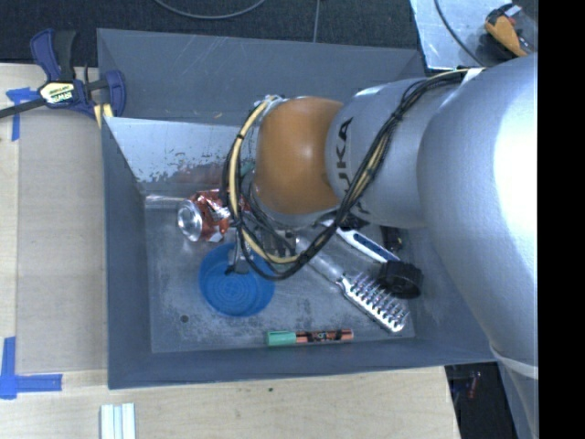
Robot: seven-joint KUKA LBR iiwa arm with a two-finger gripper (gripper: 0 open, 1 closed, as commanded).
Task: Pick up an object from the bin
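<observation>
Grey metal bin (128,273): pincer (239,260), spread impossible to tell, hangs over a blue round plastic disc (234,294); straddling its rim seems wisest.

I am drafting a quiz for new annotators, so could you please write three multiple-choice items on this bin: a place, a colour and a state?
1. Where lies the pen?
A) by the bin's wall at the view's bottom
B) upper left corner
C) under the arm
2. What colour is the disc?
A) red
B) blue
C) yellow
3. How is the can?
A) upright, whole
B) crushed, on its side
C) cut in halves
Answers: 1 A, it lies along the floor's lower edge; 2 B, it is plainly blue; 3 B, it is dented and lying down.
</observation>
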